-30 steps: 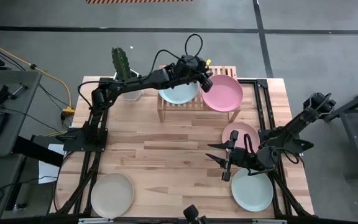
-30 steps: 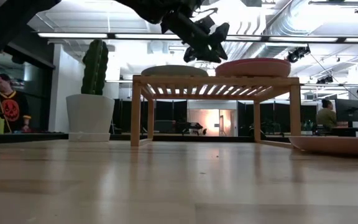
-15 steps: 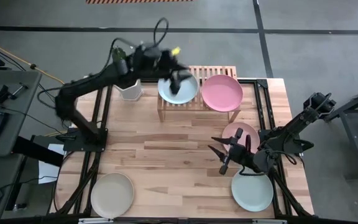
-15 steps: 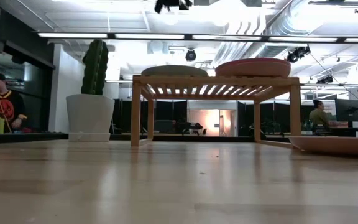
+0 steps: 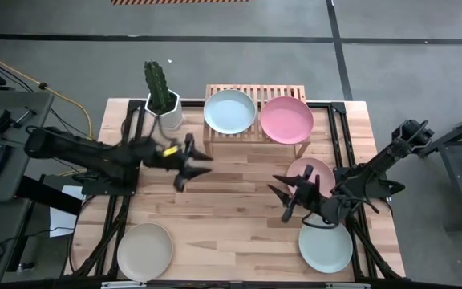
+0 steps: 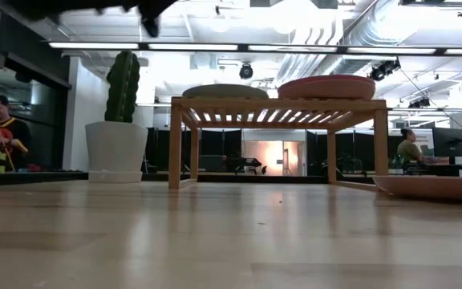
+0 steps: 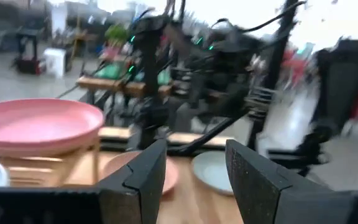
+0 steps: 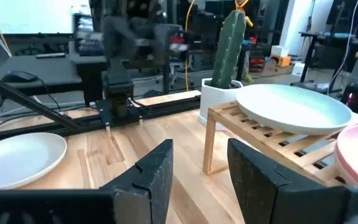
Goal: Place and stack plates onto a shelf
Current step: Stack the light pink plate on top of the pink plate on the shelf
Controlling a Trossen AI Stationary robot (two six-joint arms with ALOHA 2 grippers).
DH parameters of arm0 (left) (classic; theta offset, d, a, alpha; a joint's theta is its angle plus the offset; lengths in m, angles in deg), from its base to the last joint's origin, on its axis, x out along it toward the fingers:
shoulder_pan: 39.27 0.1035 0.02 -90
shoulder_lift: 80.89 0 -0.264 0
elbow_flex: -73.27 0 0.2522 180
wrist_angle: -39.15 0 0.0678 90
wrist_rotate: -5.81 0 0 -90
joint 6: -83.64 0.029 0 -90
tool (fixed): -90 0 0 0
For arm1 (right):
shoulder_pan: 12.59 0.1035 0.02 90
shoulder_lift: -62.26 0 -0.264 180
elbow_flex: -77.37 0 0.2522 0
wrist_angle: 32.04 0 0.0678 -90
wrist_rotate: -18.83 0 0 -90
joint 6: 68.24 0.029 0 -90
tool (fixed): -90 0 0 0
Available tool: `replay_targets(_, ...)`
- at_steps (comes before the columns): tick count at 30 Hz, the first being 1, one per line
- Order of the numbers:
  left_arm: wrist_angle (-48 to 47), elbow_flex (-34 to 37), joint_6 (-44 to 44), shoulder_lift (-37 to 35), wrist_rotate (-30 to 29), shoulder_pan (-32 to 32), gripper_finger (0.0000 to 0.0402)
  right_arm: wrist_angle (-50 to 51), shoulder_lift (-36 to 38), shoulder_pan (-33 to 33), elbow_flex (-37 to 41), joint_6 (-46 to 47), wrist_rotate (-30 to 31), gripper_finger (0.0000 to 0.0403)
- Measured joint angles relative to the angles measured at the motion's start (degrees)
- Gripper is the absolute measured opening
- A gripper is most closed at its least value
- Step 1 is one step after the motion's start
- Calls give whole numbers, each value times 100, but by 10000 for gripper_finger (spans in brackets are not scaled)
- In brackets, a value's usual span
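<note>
Since a second ago the left tool (image 5: 189,162) has swung off the shelf (image 5: 253,93) and back over the middle of the worktop (image 5: 215,213); its jaws stand apart with nothing between them.

Going left to right: the beige plate (image 5: 144,250) lies at seven o'clock on the worktop. On the shelf at twelve, the pale blue plate (image 5: 230,111) sits beside a pink stack (image 5: 286,119), a narrow gap between the two. The right tool (image 5: 293,195), at four o'clock, also gapes empty over a pink plate (image 5: 310,174), with the pale green plate (image 5: 326,248) at five.

Likely next comes one of the plates at the right, taken by the right tool. Come down on its rim edge-on, pinch firmly, keep it level, and centre it on one on the shelf.
</note>
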Motion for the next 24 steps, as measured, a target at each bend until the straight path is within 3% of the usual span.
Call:
replay_targets(3,1153,884,-53,-187,-474,-365,154,133,0,-209,0,257,-417,139)
replay_targets(6,1678,1388,199,-308,-927,-626,154,211,0,-459,0,426,-1200,139)
replay_targets(10,1702,1603,381,-398,-1363,-849,153,267,0,-711,0,599,-1810,139)
replay_targets(17,1697,1622,571,-403,-1442,-963,153,260,0,-836,0,1116,-1957,139)
replay_targets(19,1712,1622,579,-420,-1446,-961,153,297,0,-838,-49,1482,-2453,139)
replay_targets(22,1706,1622,584,-418,-1476,-961,153,1159,-24,-790,-361,2378,-3459,139)
replay_targets(24,1708,1622,587,-418,-1490,-961,153,2211,-133,-653,-624,3189,-3559,139)
